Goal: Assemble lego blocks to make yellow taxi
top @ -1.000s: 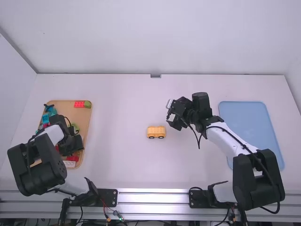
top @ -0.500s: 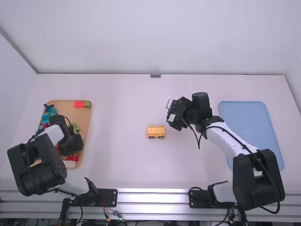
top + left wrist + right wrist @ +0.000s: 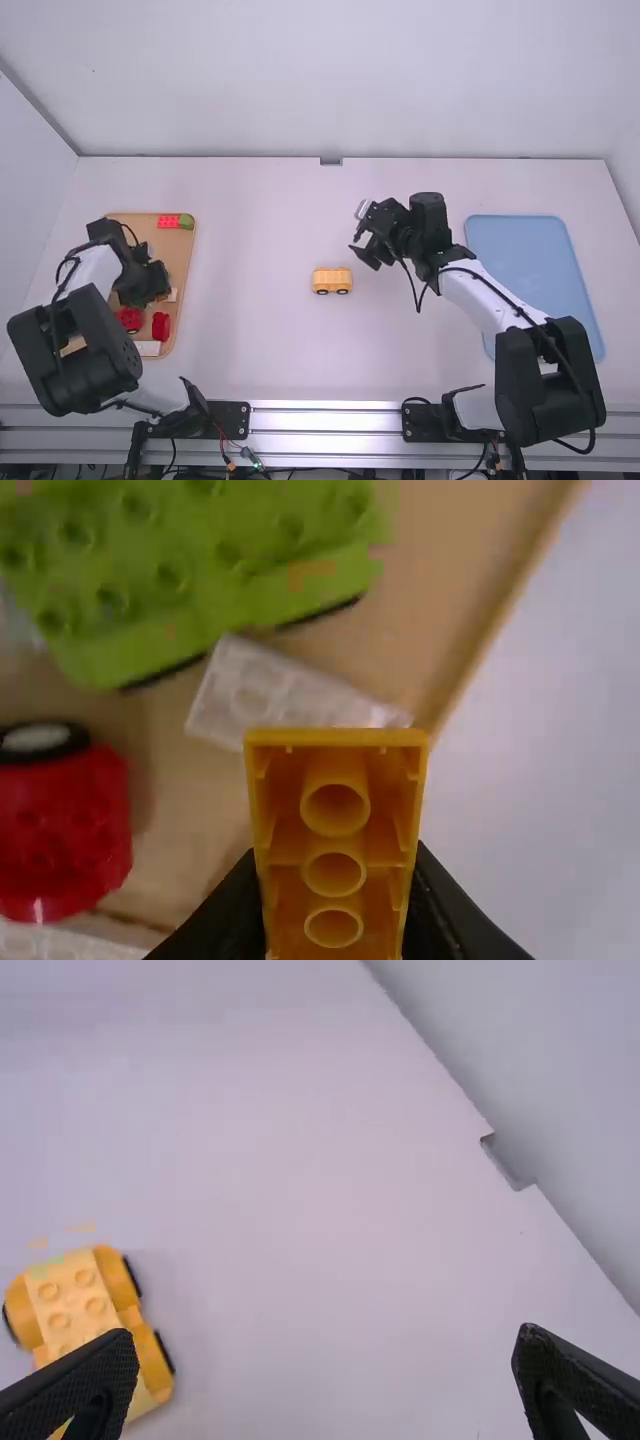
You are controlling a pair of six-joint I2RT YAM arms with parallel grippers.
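The coming move turns, it seems, on the car (image 3: 332,275), which stands upright on its wheels near the middle of the table (image 3: 260,305), well apart from the tray (image 3: 179,252) over which the left gripper (image 3: 335,850) is held. From that gripper the car is found to the robot's right, across bare table and about level with it in reach; its long axis is laid left to right. The right gripper (image 3: 325,1335) is much nearer: by it the car is had to the left and a little back toward the arm bases, untouched. By the left gripper a yellow block (image 3: 335,748) is pinched between the fingers, its hollow side with a row of three tubes turned to the wrist camera; a turn will probably be needed before the car's studs can be met. The right gripper is spread wide, with nothing between its fingers, and could perhaps be used to steady the car during pressing.
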